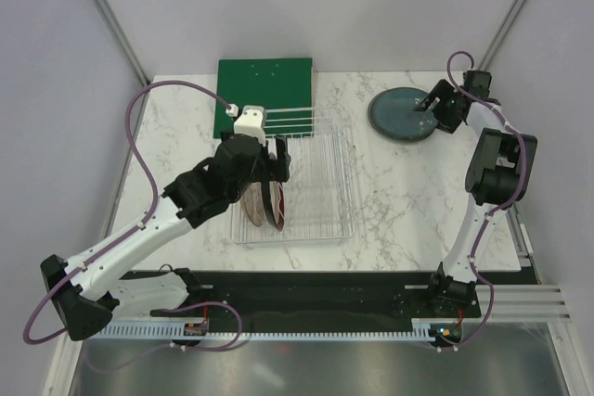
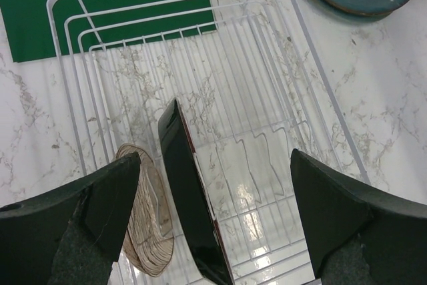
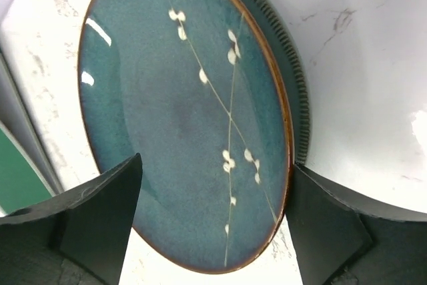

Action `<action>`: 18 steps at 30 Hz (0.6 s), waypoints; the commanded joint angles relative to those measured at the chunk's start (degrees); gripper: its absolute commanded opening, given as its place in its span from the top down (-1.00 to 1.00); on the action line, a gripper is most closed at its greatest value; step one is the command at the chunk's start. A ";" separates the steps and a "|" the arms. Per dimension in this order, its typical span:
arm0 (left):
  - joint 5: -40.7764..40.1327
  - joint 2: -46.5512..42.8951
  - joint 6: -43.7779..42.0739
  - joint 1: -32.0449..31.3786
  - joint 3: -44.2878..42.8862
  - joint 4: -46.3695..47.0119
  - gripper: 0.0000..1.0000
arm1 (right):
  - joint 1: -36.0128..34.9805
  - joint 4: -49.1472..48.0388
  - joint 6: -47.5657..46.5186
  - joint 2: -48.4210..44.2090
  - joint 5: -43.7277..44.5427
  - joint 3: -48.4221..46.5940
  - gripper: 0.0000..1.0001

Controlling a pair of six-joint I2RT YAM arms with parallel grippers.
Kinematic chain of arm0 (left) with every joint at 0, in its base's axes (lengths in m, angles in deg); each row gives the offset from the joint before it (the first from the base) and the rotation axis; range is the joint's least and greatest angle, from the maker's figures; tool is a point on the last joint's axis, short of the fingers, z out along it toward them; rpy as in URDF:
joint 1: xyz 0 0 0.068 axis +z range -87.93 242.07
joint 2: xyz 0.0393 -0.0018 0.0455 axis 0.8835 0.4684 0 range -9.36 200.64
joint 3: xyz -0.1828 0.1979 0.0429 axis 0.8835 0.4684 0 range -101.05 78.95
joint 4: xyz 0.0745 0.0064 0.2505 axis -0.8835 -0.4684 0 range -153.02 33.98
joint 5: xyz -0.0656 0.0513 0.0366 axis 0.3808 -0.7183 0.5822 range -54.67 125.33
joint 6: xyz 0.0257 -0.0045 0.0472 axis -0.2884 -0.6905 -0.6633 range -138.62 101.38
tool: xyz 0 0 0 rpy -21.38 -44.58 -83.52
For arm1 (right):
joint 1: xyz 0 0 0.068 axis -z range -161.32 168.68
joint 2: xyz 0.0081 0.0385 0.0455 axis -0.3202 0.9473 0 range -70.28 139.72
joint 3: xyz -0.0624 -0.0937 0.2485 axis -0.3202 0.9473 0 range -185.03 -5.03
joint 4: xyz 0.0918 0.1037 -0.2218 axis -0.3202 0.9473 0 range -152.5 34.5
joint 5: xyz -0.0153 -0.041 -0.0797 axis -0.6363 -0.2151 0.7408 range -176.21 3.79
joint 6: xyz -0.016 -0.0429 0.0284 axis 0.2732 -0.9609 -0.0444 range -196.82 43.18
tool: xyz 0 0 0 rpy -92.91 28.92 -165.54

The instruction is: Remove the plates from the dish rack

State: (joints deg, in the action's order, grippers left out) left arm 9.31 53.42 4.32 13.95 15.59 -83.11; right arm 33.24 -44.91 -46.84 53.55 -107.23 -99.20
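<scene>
Dish rack (image 1: 311, 183) sits on white marbled table (image 1: 404, 206).

We can read no text, label, brand, number or sign in any of the three views.

Robotics lab test cell: left arm (image 1: 139, 238) and right arm (image 1: 483, 194), purple-cabled, bolted at a marble-look worktop (image 1: 408, 201), walled by grey panels (image 1: 46, 90) on metal posts (image 1: 107, 8), cable duct (image 1: 316, 329).
</scene>
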 commanded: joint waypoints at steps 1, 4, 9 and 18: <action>-3.60 -0.82 -2.02 -0.57 -1.77 -2.09 -0.99 | -1.56 8.67 -7.99 -4.12 9.75 -6.97 -0.79; -4.65 -1.17 -2.02 -1.10 -2.04 -3.23 -1.00 | -2.44 12.38 -10.02 -5.08 15.03 -8.40 -0.79; -5.79 -1.52 -1.67 -1.54 -1.78 -4.81 -0.99 | -3.14 14.32 -11.52 -8.69 22.95 -7.52 -0.82; -7.02 -1.52 0.88 -5.04 -1.69 -7.09 -0.98 | -4.45 13.80 -10.47 -21.33 23.48 2.66 -0.81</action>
State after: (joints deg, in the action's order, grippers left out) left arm 5.18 52.96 4.29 11.26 15.57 -88.49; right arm 29.99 -31.65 -56.96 39.98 -85.44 -100.27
